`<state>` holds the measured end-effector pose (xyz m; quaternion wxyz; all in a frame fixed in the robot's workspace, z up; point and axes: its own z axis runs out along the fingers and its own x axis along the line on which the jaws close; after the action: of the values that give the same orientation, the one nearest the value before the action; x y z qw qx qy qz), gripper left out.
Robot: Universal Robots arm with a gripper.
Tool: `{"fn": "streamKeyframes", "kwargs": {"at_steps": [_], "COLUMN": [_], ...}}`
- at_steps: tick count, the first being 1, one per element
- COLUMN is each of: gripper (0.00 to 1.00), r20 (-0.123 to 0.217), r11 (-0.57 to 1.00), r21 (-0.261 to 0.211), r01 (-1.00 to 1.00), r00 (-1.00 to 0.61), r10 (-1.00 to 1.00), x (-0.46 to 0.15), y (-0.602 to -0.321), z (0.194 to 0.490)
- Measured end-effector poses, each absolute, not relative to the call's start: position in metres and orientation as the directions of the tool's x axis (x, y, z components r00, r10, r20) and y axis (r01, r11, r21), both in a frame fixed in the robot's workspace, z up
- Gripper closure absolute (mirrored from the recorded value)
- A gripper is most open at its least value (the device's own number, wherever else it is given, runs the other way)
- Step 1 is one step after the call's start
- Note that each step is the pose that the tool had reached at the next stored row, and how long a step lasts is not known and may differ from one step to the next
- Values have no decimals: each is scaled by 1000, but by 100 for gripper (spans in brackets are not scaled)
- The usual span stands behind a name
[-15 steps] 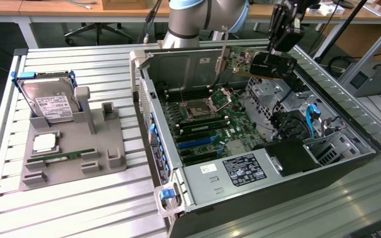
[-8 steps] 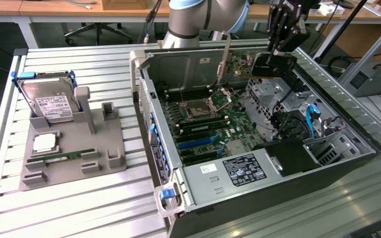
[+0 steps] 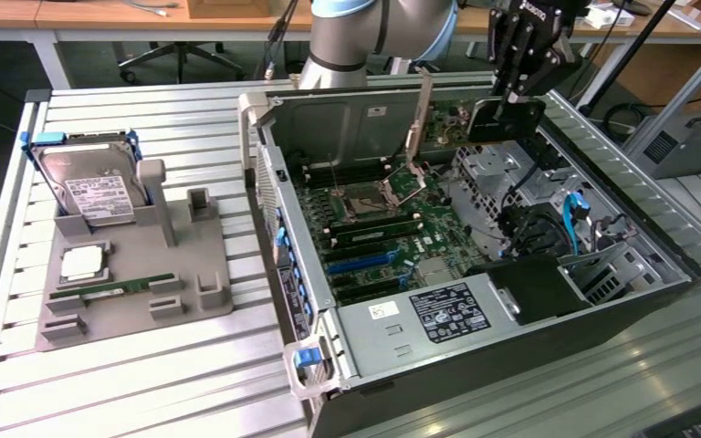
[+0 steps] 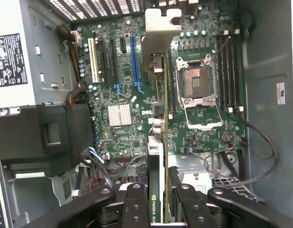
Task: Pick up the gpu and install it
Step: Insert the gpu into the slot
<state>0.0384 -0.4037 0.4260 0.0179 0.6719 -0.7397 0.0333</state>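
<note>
The jaws are closed to a narrow gap on the gpu (image 4: 155, 166), with 2 black fingers (image 4: 136, 205) pressing its 2 flat faces near one end. Nothing else touches them.

The gpu is a thin dark card with a green-and-black logo strip on the edge facing the wrist camera. It stands on edge with both faces upright. Its long axis runs from the jaws to the silver bracket (image 4: 158, 35) at the far end, so the bracket points away from the jaws. In the wrist view that axis lies parallel to the blue slot (image 4: 133, 57) of the motherboard (image 4: 122, 90), and the card's line falls between that slot and the CPU socket (image 4: 196, 83).

In the exterior view the gpu (image 3: 506, 120) hangs below the jaws, over the far end of the open computer case (image 3: 448, 383) and about level with its upper rim. It sits in no slot.

The arm (image 3: 350, 32) rises behind the computer case. Its black wrist comes down from above, on the exterior view's right, and aims the jaws straight down into the computer case.

Beside the computer case, on the exterior view's left, the slatted surface (image 3: 143, 392) carries a grey fixture (image 3: 198, 274) holding a hard drive (image 3: 98, 187) and a RAM stick (image 3: 120, 287).
</note>
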Motion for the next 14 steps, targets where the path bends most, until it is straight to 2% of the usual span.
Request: {"fn": "streamKeyframes", "kwargs": {"at_steps": [10, 14], "gripper": [73, 73], "r20": [70, 44], "r11": [95, 95], "r21": [-23, 2], "r01": [-995, -995], "r00": [-96, -95], "r10": [-993, -995], "x": [38, 38], "y": [-404, -404], "z": [426, 426]}}
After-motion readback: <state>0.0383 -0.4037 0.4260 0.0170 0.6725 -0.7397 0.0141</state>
